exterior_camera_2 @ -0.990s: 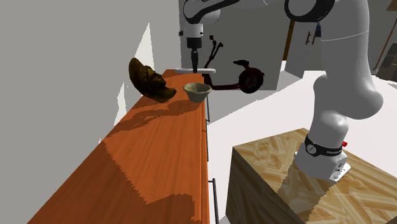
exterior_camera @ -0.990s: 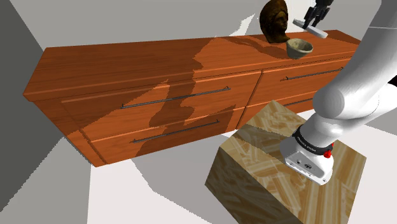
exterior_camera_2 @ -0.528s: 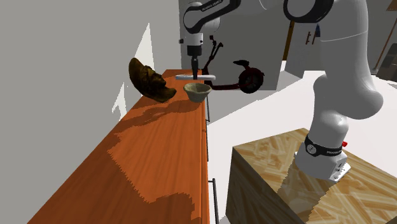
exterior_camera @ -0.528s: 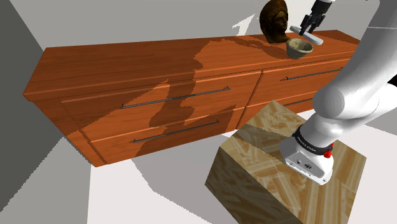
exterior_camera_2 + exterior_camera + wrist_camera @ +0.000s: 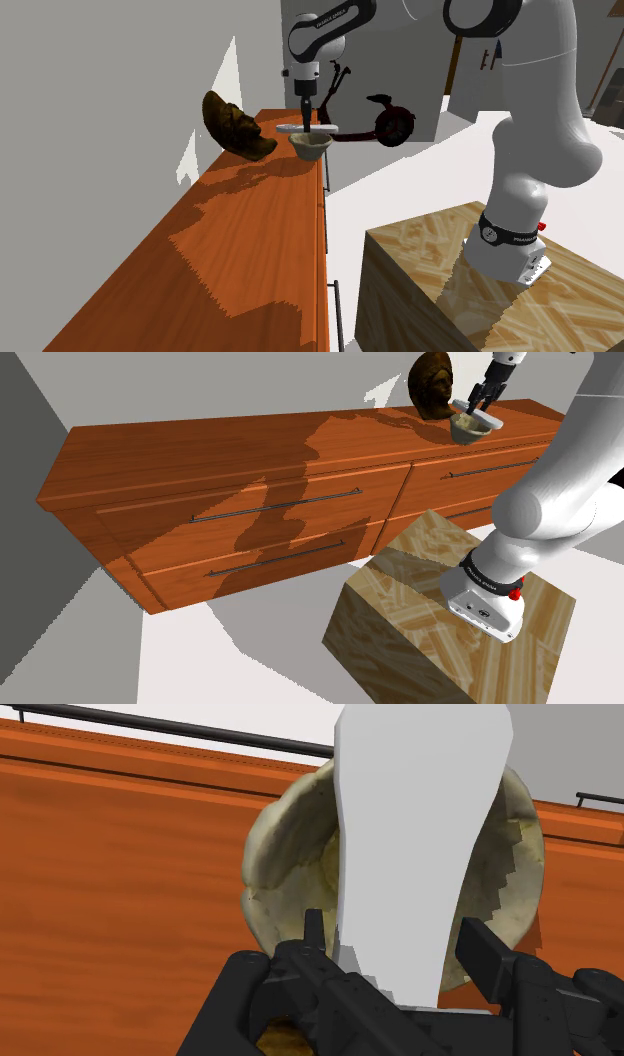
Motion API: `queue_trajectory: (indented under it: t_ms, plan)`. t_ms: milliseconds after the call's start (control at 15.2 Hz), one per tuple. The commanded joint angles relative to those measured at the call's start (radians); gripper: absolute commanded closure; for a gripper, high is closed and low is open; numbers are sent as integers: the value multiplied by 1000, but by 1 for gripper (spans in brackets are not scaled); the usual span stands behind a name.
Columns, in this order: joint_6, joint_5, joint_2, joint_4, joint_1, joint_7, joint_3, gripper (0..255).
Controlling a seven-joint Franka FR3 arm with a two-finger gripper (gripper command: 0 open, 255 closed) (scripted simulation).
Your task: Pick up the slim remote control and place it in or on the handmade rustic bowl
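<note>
Nearest, at the patterned wooden box stand [image 5: 450, 622]: no hazard. Further out, on the orange-brown wooden dresser [image 5: 250, 447], toward its far end: rough beige handmade bowl [image 5: 290, 854] with the slim white flat remote control [image 5: 420, 824] laid across its rim, overhanging both ways. Directly above, black two-finger gripper [image 5: 392, 932], fingers parted, flanking the remote without clamping it. Expect tipping or sliding off the rim if brushed during retreat; lift straight up. Avoid swinging toward the dark brown carved head [image 5: 432, 384] just beyond the bowl.
</note>
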Motion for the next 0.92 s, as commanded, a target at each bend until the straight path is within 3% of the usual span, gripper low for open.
queue_trajectory:
  t_ms: [0, 132, 198, 528, 858]
  plan:
    - [1, 0, 0, 0, 0, 0, 0, 255]
    - [1, 0, 0, 0, 0, 0, 0, 255]
    - [1, 0, 0, 0, 0, 0, 0, 0]
    - [1, 0, 0, 0, 0, 0, 0, 0]
    - [-119, -14, -19, 104, -4, 11, -7, 0]
